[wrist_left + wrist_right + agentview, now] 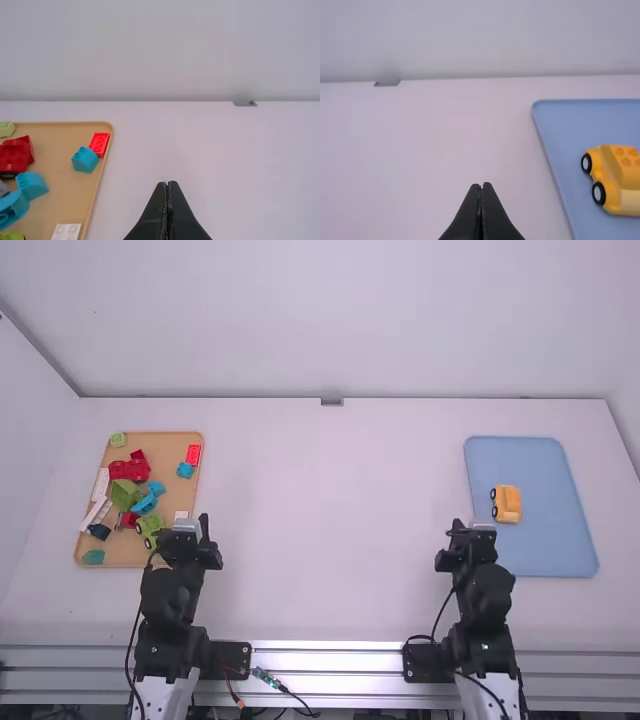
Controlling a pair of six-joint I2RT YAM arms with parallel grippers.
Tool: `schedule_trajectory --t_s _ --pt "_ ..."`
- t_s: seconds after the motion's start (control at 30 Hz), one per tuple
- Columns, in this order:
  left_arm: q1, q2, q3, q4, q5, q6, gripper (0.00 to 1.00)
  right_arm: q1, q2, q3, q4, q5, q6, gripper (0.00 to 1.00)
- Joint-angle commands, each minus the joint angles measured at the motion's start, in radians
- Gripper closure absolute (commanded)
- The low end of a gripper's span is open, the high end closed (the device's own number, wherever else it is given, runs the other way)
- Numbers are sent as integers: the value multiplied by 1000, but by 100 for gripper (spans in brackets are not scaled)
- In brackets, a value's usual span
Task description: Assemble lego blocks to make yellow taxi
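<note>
A yellow taxi of blocks (506, 503) with black wheels rests on the blue tray (540, 550) at the right; in the right wrist view the yellow taxi (619, 175) shows studs on its roof. My right gripper (470, 527) is held just left of that tray, and in its wrist view the right gripper (480, 185) is shut with nothing between its fingers. Beside the right edge of the tan tray is my left gripper (188, 525); in its wrist view the left gripper (168, 184) is shut and holds nothing.
The tan tray (150, 557) at the left holds several loose blocks: red pieces (130, 468), a red brick (193, 454), blue pieces (147, 503), green pieces (125, 494) and white bricks (101, 483). Bare white table (330, 520) lies between the trays.
</note>
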Motion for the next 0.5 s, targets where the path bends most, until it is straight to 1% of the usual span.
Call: schedule_trajectory --t_s 0.0,0.33,0.47 --pt "-6 -8 -10 -5 -2 6 100 -2 -34 -12 -5 4 3 100" --pt "-6 -8 -10 -5 -2 6 100 -2 -132 -12 -5 4 3 100" --pt "-6 -8 -10 -5 -2 6 100 -2 -135 -12 -5 4 3 100"
